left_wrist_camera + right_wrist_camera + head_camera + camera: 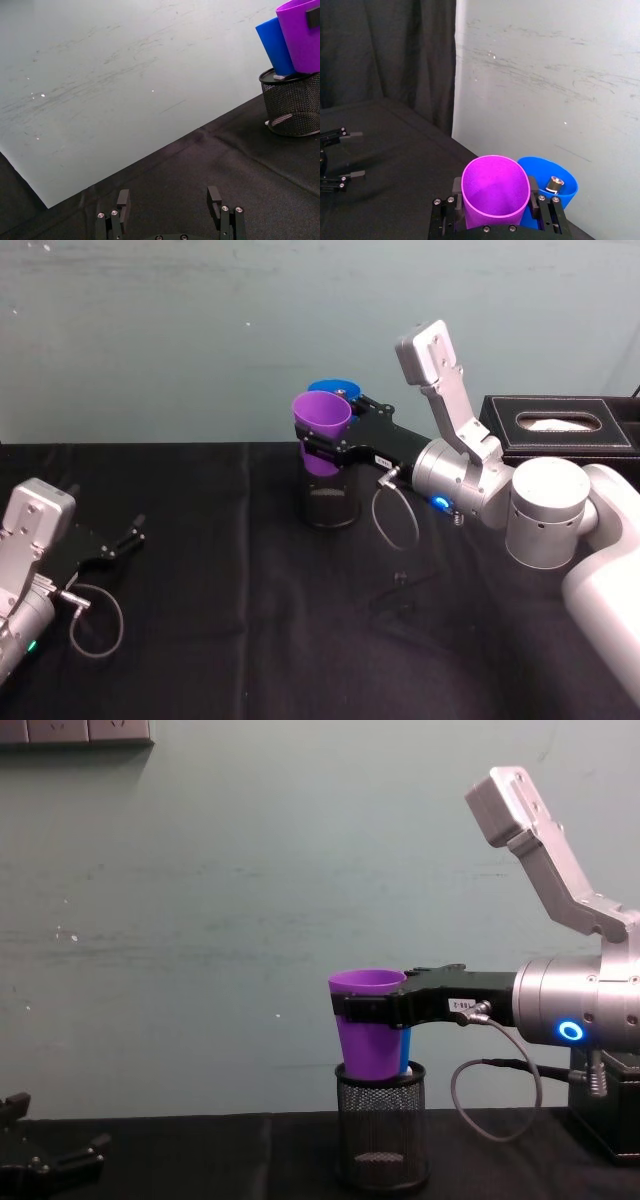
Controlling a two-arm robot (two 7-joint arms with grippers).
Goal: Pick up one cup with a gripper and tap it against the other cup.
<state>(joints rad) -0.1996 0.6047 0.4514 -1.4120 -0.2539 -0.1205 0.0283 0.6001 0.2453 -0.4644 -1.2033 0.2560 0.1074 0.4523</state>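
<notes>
My right gripper [328,432] is shut on the purple cup [320,420], holding it upright with its base at the rim of a black mesh pen holder [331,503]. The blue cup [336,388] stands right behind the purple one, side against side; its base is at the holder's rim. In the chest view the purple cup [368,1025] covers all but a sliver of the blue cup [405,1050]. The right wrist view looks down into the purple cup [495,192] and the blue cup [562,190]. My left gripper [127,540] rests open at the table's left.
A black tissue box [560,427] stands at the back right behind my right arm. The black tablecloth [220,580] ends at a pale green wall [200,330] close behind the cups. A cable loop [395,520] hangs under the right wrist.
</notes>
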